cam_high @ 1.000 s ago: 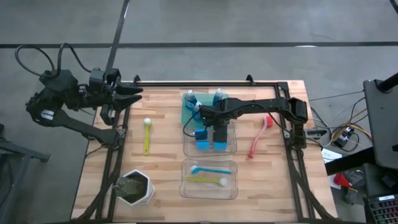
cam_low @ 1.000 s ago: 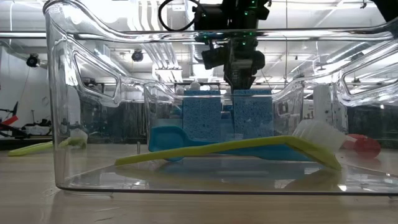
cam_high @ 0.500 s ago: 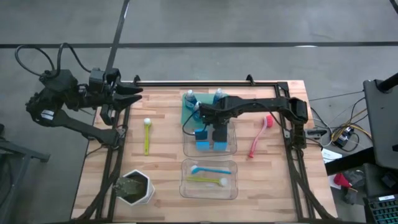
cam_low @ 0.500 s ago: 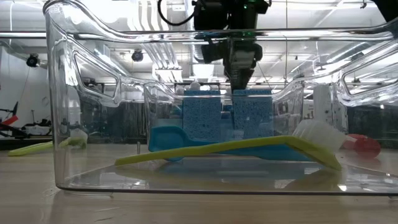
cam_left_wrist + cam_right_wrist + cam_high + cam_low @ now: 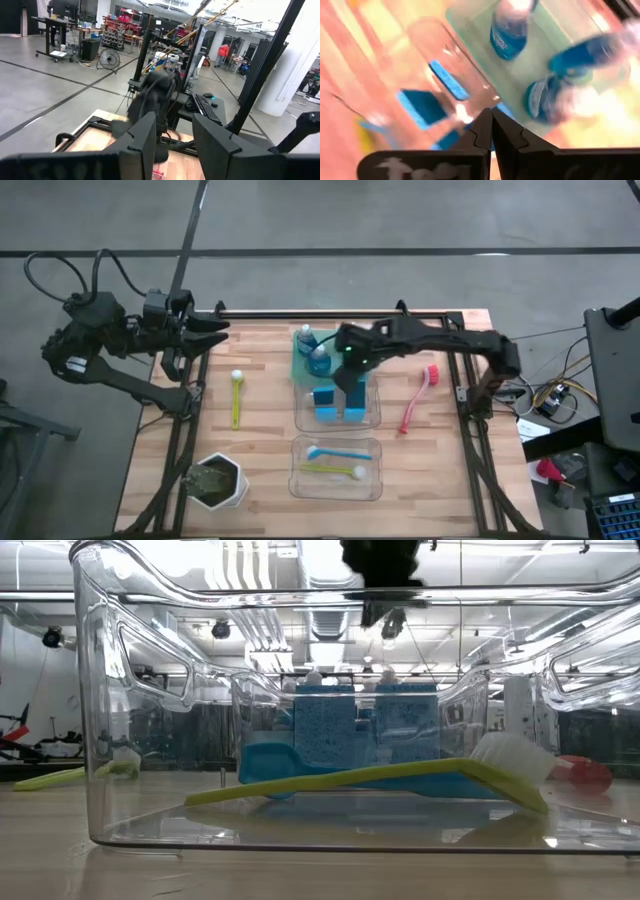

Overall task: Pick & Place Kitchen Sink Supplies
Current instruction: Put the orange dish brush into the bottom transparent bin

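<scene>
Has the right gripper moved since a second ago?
Yes. The right gripper, shut, has lifted out of the sponge bin and swung toward the bottles.

We find sponges in the mid-table bin, bottles on the tray toward the far edge.

Bright blue sponges, pink-red brush, yellow-green brush

Four blue sponges, two clear bins, four brushes, one pot, several bottles
</scene>
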